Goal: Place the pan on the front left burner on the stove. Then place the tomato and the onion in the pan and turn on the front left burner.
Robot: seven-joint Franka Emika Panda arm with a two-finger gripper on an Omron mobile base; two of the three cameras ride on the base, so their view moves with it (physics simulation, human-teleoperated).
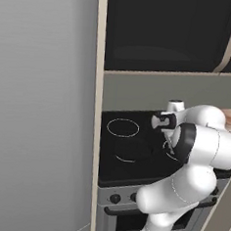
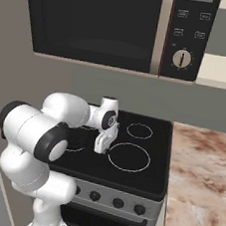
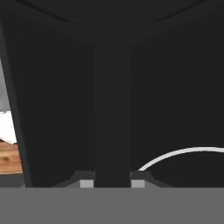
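The black pan shows in the hand view as a dark straight handle running up from between my fingertips to its round body. My gripper is shut on that handle. In the right base view the gripper hangs low over the stove, between the large ring and the left side. The pan is a faint dark disc over the front left burner, of which one white arc shows. I cannot tell whether the pan touches the glass. The tomato and the onion are out of view.
A microwave hangs above the cooktop. Black knobs line the grey stove front. A marbled counter lies to the right, a tall grey panel to the left. The large front right ring is bare.
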